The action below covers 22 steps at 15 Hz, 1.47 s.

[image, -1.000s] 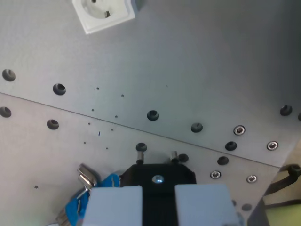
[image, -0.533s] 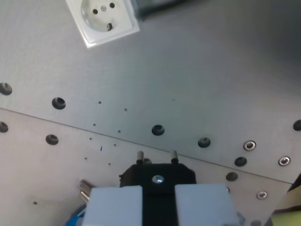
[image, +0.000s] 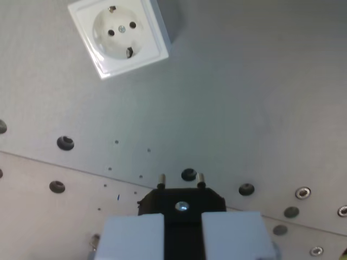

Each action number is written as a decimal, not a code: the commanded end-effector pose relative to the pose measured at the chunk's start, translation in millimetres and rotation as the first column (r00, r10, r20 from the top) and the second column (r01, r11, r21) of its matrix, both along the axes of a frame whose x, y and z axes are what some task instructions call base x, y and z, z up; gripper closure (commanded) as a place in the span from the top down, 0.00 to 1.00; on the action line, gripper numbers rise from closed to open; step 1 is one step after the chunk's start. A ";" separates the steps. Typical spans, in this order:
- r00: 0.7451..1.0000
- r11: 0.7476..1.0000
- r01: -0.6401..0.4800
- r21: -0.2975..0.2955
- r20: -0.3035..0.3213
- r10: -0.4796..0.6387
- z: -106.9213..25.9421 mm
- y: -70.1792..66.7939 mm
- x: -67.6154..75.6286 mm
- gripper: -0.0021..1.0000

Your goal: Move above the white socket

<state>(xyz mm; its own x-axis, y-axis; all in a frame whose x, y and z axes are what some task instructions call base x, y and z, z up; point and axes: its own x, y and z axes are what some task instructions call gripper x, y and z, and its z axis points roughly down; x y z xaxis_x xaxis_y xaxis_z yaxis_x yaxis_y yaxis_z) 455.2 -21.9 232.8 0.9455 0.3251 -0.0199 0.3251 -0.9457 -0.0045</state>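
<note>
One wrist view looks down on a grey metal table (image: 233, 92) dotted with bolt holes. The white socket (image: 119, 37) sits flat on it at the upper left of the view, tilted slightly, its round face with two pin holes showing. At the bottom centre, the gripper (image: 182, 225) shows two pale fingers (image: 133, 238) clenched on a black plug (image: 181, 203), whose two metal pins point up the picture (towards the socket's side of the table).

The plug and socket are well apart: the socket lies up and to the wrist view's left of the pins, with bare table between. By my judgement the approach step is in hand and not yet done. The next move calls for carrying the plug further forward and to the wrist view's left until the socket sits just ahead of the pins, coming lower on the way but staying high enough that nothing touches.
</note>
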 end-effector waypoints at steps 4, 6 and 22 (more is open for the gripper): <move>0.996 0.999 0.030 0.014 0.087 -0.031 -31.4 10.5 4.6 0.00; 0.996 0.999 0.031 0.012 0.086 -0.032 -41.3 13.2 6.9 0.00; 0.998 0.999 0.033 0.019 0.059 -0.034 -106.2 27.7 22.1 0.00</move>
